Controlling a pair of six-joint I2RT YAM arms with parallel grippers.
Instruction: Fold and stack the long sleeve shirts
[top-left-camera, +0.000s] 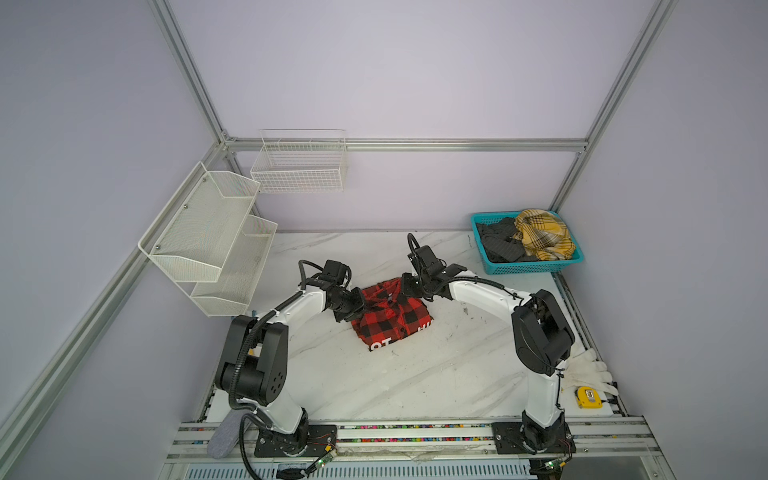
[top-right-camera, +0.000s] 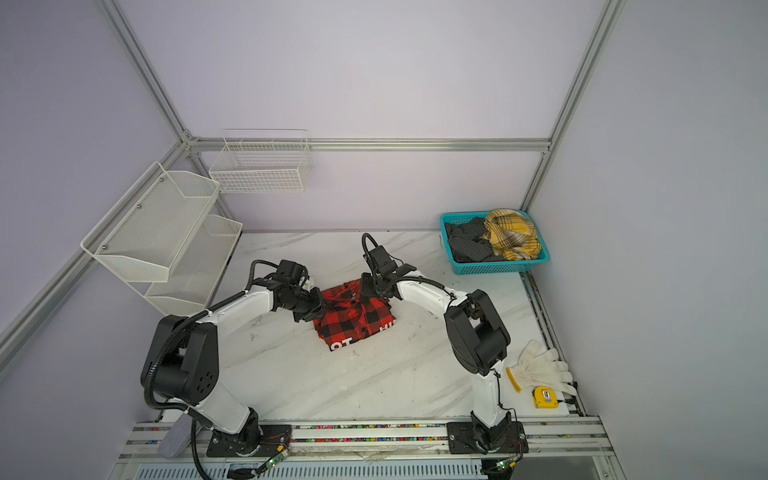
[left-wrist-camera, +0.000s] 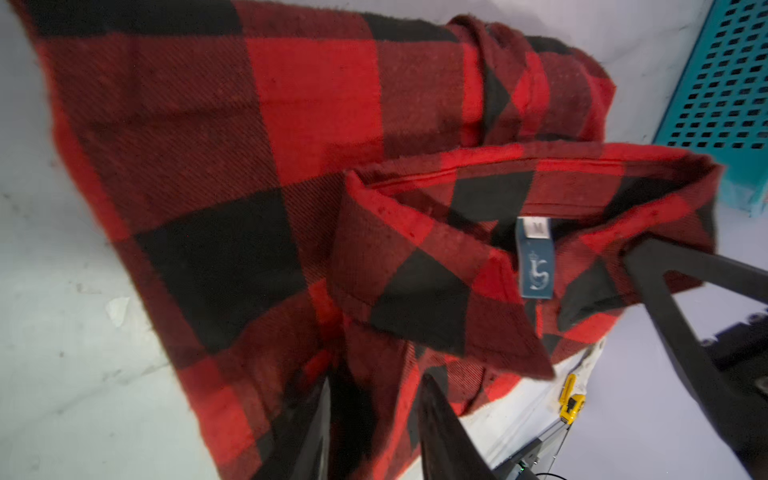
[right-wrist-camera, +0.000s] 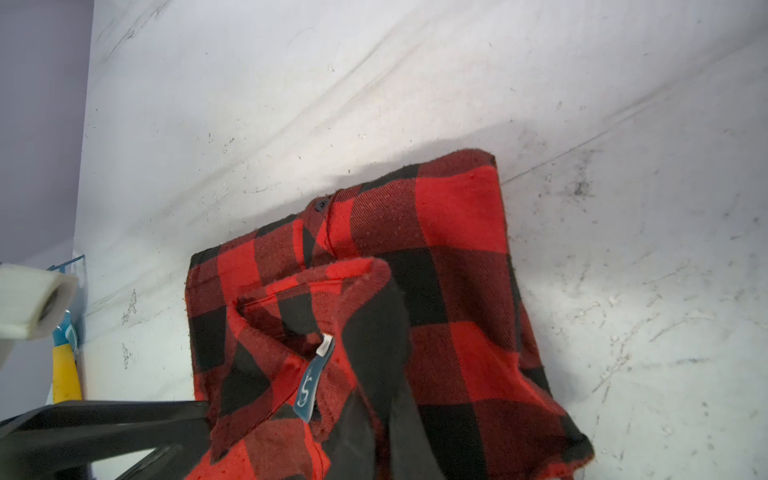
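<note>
White marbled tabletop (top-left-camera: 374, 382) carries the folded red-and-black shirt (top-left-camera: 395, 322), which lies between the two grippers. Its long axis runs from the collar (right-wrist-camera: 316, 282), up at the grippers, toward the table's front edge, where the white letters (top-left-camera: 382, 344) show. The left gripper (left-wrist-camera: 374, 386) is narrowed on a fold beside the collar, with cloth filling the gap. The right gripper (right-wrist-camera: 384, 440) is pressed together, pinching the raised collar. Beyond the right gripper, well apart, a teal basket (top-left-camera: 536, 269) holds a yellow plaid garment (top-left-camera: 542, 235) and a dark grey garment (top-left-camera: 498, 245). White gloves (top-left-camera: 590, 368) and a tape measure (top-left-camera: 588, 397) lie to the right of the right arm's base.
</note>
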